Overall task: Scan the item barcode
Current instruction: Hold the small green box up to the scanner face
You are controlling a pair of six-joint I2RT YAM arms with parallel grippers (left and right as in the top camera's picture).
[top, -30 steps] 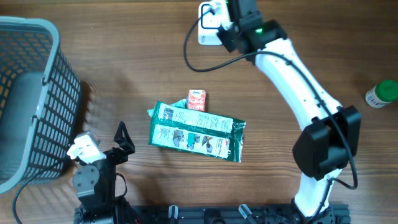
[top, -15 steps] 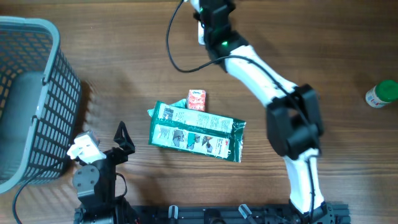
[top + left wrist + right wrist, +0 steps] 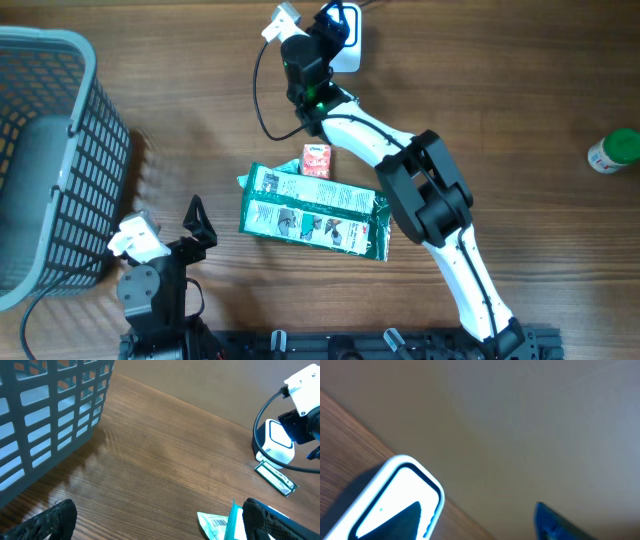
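**Overhead view.** The left pincer (image 3: 200,225) sits at the near-left of the worktop (image 3: 180,90), jaws spread wide and empty; the green package (image 3: 315,212) lies flat just to this pincer's right, apart from it; a small red carton (image 3: 317,160) rests at the package's far edge; a grey mesh basket (image 3: 45,150) stands on the pincer's other side. The right pincer (image 3: 330,28) reaches to the far edge, right at the white scanner (image 3: 350,48); whether its jaws stand wide or narrow cannot be told; the package lies well behind it, toward the arm bases; a green-capped bottle (image 3: 612,150) stands well off to its right.

**Left wrist view.** Dark fingers (image 3: 50,520) fill both lower corners, with a wide gap and nothing between them; a package corner bearing a printed barcode (image 3: 216,522) lies just inside the right-hand finger; the basket wall rises ahead to the left; the scanner lies far ahead to the right, with the right arm's black cable in front of it.

**Right wrist view.** Blurred; the scanner's black-rimmed corner shows at lower left on the wood; a blue shape (image 3: 552,520) at lower right cannot be identified; the jaws cannot be made out.
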